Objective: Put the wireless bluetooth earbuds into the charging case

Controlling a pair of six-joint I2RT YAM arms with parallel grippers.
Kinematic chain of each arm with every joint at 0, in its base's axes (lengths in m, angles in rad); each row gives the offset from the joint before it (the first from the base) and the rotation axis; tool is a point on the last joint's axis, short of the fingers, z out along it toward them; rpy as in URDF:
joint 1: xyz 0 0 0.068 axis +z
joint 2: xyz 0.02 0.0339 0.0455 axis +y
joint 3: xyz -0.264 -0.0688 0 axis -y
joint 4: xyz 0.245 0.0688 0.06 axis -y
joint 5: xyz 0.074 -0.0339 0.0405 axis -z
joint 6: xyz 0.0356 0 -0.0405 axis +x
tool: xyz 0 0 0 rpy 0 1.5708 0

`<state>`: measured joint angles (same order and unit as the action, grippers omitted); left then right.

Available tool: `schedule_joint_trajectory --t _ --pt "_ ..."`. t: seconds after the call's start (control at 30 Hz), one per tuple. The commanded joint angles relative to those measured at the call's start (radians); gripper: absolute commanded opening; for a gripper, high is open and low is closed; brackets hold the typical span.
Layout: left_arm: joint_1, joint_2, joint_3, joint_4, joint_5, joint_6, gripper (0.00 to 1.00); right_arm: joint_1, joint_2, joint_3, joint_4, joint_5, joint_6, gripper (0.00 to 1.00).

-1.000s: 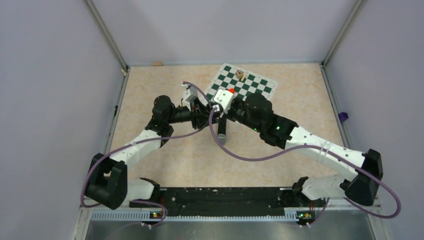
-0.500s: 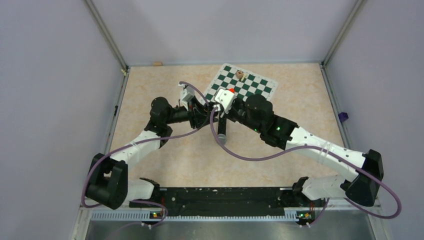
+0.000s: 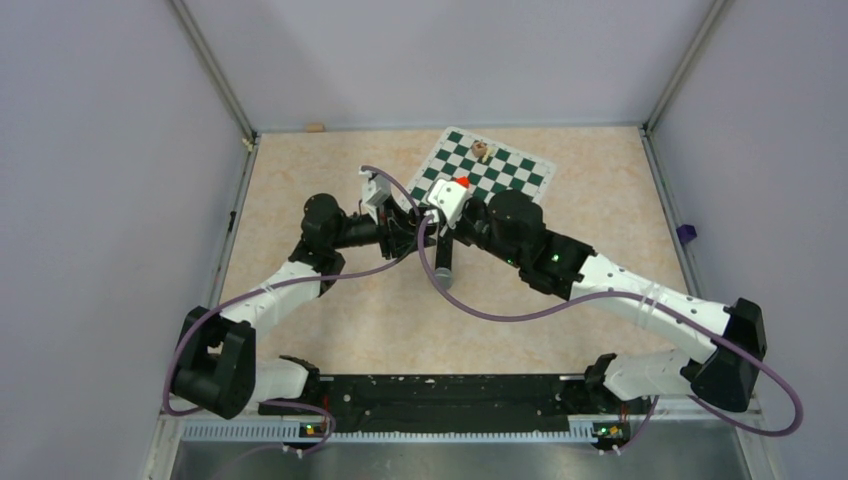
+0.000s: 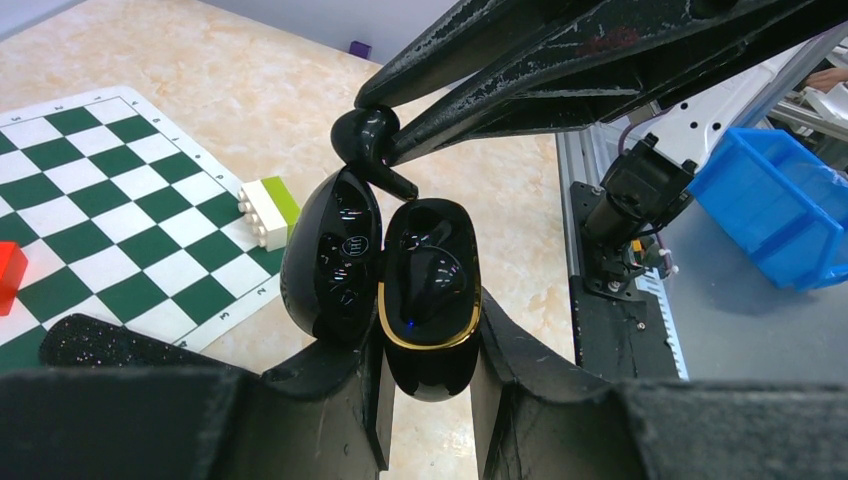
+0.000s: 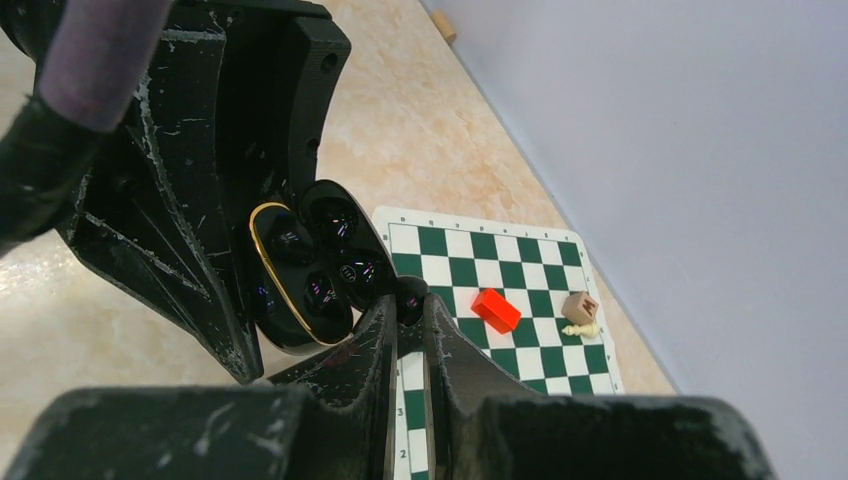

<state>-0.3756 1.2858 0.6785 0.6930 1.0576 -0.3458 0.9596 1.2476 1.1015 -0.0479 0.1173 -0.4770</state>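
Note:
My left gripper [image 4: 430, 345] is shut on the black charging case [image 4: 432, 370], which it holds off the table with the lid [image 4: 332, 255] swung open to the left. One black earbud [image 4: 430, 275] lies in the gold-rimmed base. My right gripper [image 5: 408, 305] is shut on a second black earbud [image 5: 408, 293], pinched at its fingertips. In the left wrist view this earbud [image 4: 365, 140] hangs just above the top edge of the case, its stem pointing down at the base. From above, the two grippers [image 3: 425, 226] meet at the table's middle, hiding the case.
A green-and-white chessboard mat [image 3: 505, 168] lies behind the grippers. It carries a red piece [image 5: 496, 310], a wooden cube [image 5: 579, 306], a white pawn [image 5: 580, 329] and a white-and-green block [image 4: 270, 212]. A dark cylinder [image 3: 443, 268] lies on the table below the grippers.
The left arm has shifted slightly to the left. Both grips are unchanged, and the held earbud stays at the case's top edge.

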Motion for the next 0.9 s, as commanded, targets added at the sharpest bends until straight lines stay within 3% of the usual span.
schedule_joint_trajectory --t 0.0,0.43,0.87 --pt "-0.006 -0.002 0.018 0.017 0.015 0.029 0.0 0.025 0.02 0.055 0.009 0.008 0.018 0.0" --pt "-0.015 0.001 0.034 -0.037 0.015 0.061 0.0 0.034 0.011 0.066 -0.005 -0.005 0.033 0.0" --pt "-0.013 0.0 0.031 0.077 0.067 -0.052 0.0 0.035 0.034 0.01 0.037 -0.039 0.037 0.0"
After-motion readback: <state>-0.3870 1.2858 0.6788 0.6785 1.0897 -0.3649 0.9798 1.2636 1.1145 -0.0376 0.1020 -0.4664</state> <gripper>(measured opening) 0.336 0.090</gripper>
